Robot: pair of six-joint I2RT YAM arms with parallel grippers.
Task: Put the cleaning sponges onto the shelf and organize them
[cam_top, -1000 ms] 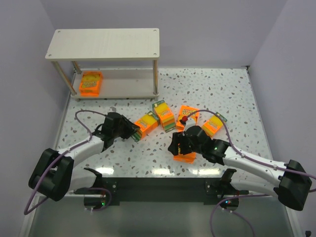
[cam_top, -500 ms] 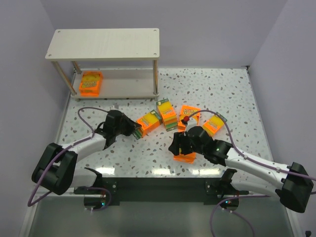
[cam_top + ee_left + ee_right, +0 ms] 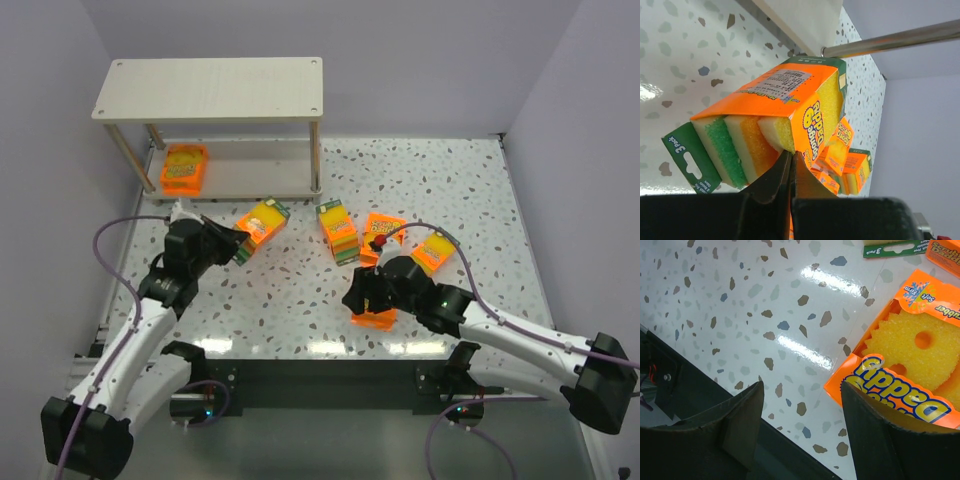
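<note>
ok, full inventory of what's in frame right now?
shelf: one, whitish boards on light wooden legs, far left of the table.
flat sponge packs: three, orange; one on the lower shelf board, one mid-table, one near the front edge.
thick sponge packs: three, orange with yellow and green sponges; one in front of the shelf, two mid-table.
table: one, white with dark speckles.
cables: purple, looping off each arm.
left gripper: black, shut on one thick sponge pack.
right gripper: black, open, over the front flat pack.
</note>
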